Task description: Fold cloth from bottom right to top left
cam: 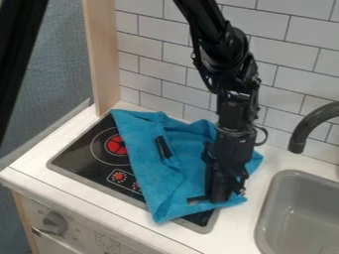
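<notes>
Cloth [189, 176], one, across one stove [83, 155]; one tool [210, 197].

A toy kitchen (tiled, too): stove [92, 162], sink [288, 198], faucet [306, 130].

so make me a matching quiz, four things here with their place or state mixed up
1. bright blue cloth
2. glossy black stovetop
3. grey sink basin
4. dark curved faucet

A. in the view's bottom right corner
B. rumpled, with uneven folds
C. arching in from the right edge
D. flat, partly covered by the cloth

1-B, 2-D, 3-A, 4-C
</notes>
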Motion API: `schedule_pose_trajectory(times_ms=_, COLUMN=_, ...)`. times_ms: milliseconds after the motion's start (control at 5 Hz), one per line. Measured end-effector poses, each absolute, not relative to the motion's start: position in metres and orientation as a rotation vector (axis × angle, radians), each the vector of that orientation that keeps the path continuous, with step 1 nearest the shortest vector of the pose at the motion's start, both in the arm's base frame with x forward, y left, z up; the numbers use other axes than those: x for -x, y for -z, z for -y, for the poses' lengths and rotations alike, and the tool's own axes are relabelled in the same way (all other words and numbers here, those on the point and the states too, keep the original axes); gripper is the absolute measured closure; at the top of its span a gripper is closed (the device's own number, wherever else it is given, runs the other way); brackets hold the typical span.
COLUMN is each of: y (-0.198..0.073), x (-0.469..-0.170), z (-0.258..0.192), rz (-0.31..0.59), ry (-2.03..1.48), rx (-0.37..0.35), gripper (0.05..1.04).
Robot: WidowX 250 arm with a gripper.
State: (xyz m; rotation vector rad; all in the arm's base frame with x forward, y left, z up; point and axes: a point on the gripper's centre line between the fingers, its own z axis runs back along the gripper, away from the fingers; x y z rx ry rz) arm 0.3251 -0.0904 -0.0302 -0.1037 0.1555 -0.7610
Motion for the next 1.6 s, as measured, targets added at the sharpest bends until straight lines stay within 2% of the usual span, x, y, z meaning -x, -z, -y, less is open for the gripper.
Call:
schedule_pose_trajectory(times_ms=200, y=0.031, x=-0.325, z=0.09, rz=-0.154, ry=0.76, rx=0.105, gripper=1.02)
schedule_pose_trajectory(times_ms=400, y=0.031, x=-0.325, z=0.09, rz=-0.155, ry=0.759, rx=0.106, gripper=1.033)
schedule_pose_trajectory(times_ms=600, y=0.028, x=-0.322, z=0.09, rz=-0.15, ry=0.749, rx=0.107, gripper=1.033)
schedule_pose_trajectory(times_ms=1200, y=-0.011, x=-0.334, z=0.067, rz=-0.075, ry=0.629, rx=0.07, gripper=1.033)
schedule_pose_trajectory(times_ms=1600, y=-0.028, x=-0.358, z=0.038, rz=-0.021, ry=0.518, rx=0.062, gripper=1.033)
